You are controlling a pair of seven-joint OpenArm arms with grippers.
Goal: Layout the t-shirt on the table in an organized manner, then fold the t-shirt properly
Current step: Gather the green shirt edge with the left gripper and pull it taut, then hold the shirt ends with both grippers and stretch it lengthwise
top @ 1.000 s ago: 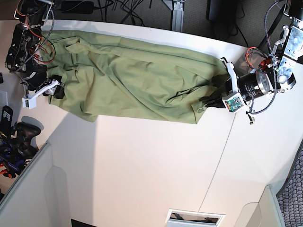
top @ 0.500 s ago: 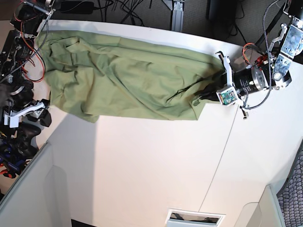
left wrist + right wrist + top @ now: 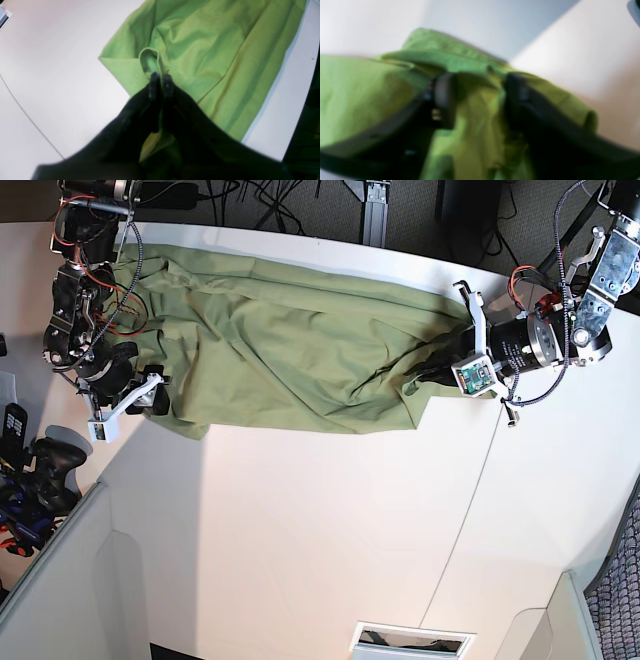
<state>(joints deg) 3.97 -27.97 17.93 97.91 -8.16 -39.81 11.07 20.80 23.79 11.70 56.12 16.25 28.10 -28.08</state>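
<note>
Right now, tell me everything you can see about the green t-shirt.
The t-shirt is plain olive-green, soft-looking cloth with no print, badly wrinkled. It lies stretched lengthwise along the far side of the white table, bunched into long folds rather than flat. The left gripper is shut on a pinched fold at one end, beside a curled hem. At the other end the right gripper straddles bunched fabric with its fingers apart; that view is blurred.

garments: 1 wrinkled olive-green short-sleeved cotton t-shirt [image 3: 280, 345] | surfaces: 1 large white matte surface with a thin dark seam [image 3: 330, 530] | arms: 2 | tools: 2, left tool [image 3: 161, 75] and right tool [image 3: 476, 100] | black game controllers beside the surface: 1 [image 3: 45, 460]
</note>
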